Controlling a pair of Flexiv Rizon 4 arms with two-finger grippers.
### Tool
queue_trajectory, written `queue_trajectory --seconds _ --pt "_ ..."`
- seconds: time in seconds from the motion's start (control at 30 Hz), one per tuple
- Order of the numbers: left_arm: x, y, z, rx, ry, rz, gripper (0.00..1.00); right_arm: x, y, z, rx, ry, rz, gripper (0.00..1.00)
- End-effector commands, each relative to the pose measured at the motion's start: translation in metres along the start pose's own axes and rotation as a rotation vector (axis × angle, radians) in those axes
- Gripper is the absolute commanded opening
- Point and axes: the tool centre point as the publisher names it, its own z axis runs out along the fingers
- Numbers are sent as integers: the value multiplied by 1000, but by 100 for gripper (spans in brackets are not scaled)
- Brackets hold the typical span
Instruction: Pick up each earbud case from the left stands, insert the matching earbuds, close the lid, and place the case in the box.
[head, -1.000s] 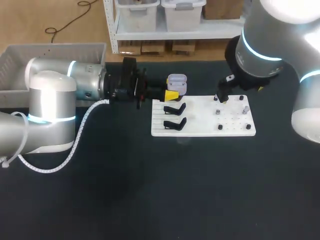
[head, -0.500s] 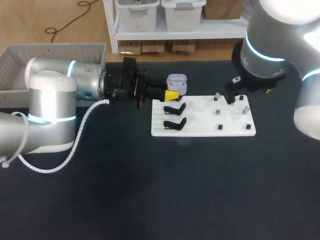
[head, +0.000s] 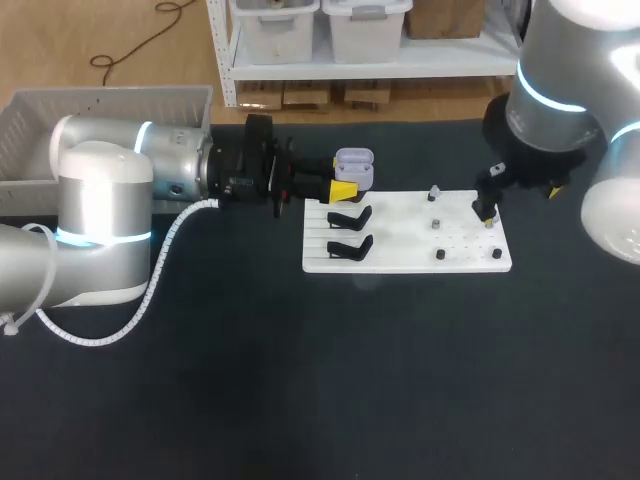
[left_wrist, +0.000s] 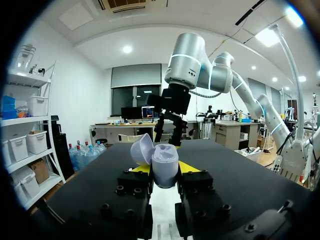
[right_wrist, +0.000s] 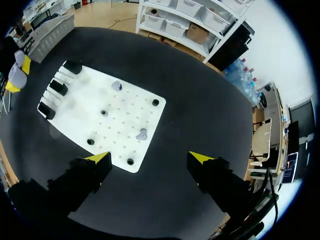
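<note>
The task looks to be in its early part: the left gripper (head: 345, 188) is clamped on the earbud case (head: 353, 165), held off its stand over the far left corner of the white board (head: 400, 260), lid swung open. Two earbuds (right_wrist: 116, 85) lie out on the board, one near its far edge and one toward its right edge, so inserting them, closing the lid and carrying the case to the box (head: 40, 120) off the table's far left corner all seem yet to be done. The right gripper (head: 487, 212) hangs over the board's right edge with its fingers spread wide and nothing between them, seemingly placed to fetch an earbud. The case is a smooth, rounded shell of pale lavender plastic, glossy, its lid a shallow cup. The earbuds are small grey lumps. The board is a flat, rigid rectangle, matte, dotted with a grid of small holes and a few black pegs (right_wrist: 155, 102). The black stands (head: 349, 217) along its left edge are low angled cradles, apparently bare. The table (head: 300, 380) is dark and dull
</note>
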Motion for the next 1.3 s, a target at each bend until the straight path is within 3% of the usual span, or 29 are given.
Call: queue_trajectory --seconds 0.03,0.23,0.37,0.43,0.47,0.5,0.53,1.0,1.3 --pt "1 0 0 -1 -3 2 0 -2 7 7 -5 40 -20 100" --pt "1 0 0 -1 -3 2 0 3 14 10 -16 52 -40 100" --pt "1 0 0 -1 -3 2 0 4 17 15 -4 51 -55 90" --pt "1 0 0 -1 -3 2 0 4 17 18 11 45 -58 78" --pt "1 0 0 -1 -3 2 0 3 17 20 22 40 -57 62" --pt "1 0 0 -1 -3 2 0 2 17 23 32 37 -55 54" --pt "1 0 0 -1 -3 2 0 2 16 25 42 32 -53 51" --pt "1 0 0 -1 -3 2 0 -6 15 41 141 -43 -22 42" --pt "1 0 0 -1 -3 2 0 -11 11 46 189 -69 -15 44"
